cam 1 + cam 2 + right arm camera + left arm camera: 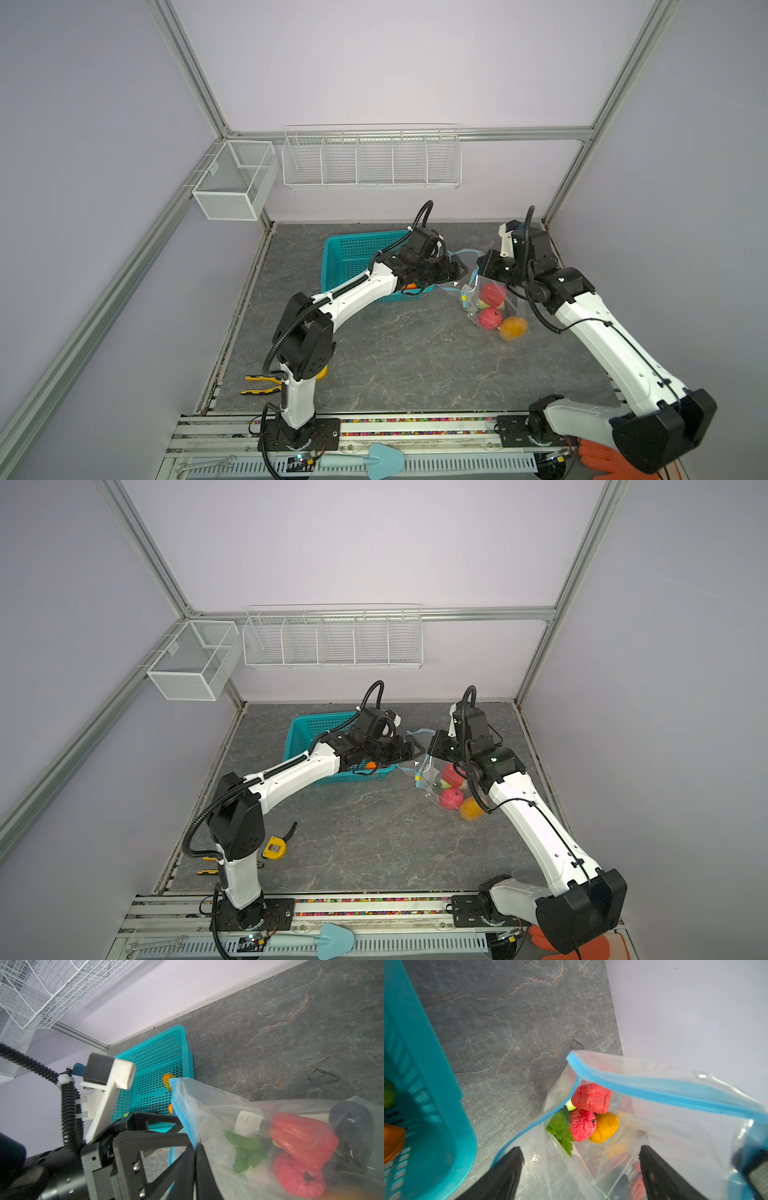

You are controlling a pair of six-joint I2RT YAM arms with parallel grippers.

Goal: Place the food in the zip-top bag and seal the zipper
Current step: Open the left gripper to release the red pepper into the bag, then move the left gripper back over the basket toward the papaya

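Clear zip-top bag (pixel 685 1136) with light-blue zipper (pixel 654 1088), red, pink, orange and green food (pixel 591 1098), teal perforated basket (pixel 349 257), grey veined worktop (pixel 395 353), yellow tape measure (pixel 275 848).

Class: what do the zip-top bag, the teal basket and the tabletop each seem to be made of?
The zip-top bag: thin clear plastic film, glossy, crinkled, food showing through.
The teal basket: rigid moulded plastic, smooth, with rows of slots.
The tabletop: grey veined stone by its look, matt; possibly a printed laminate.
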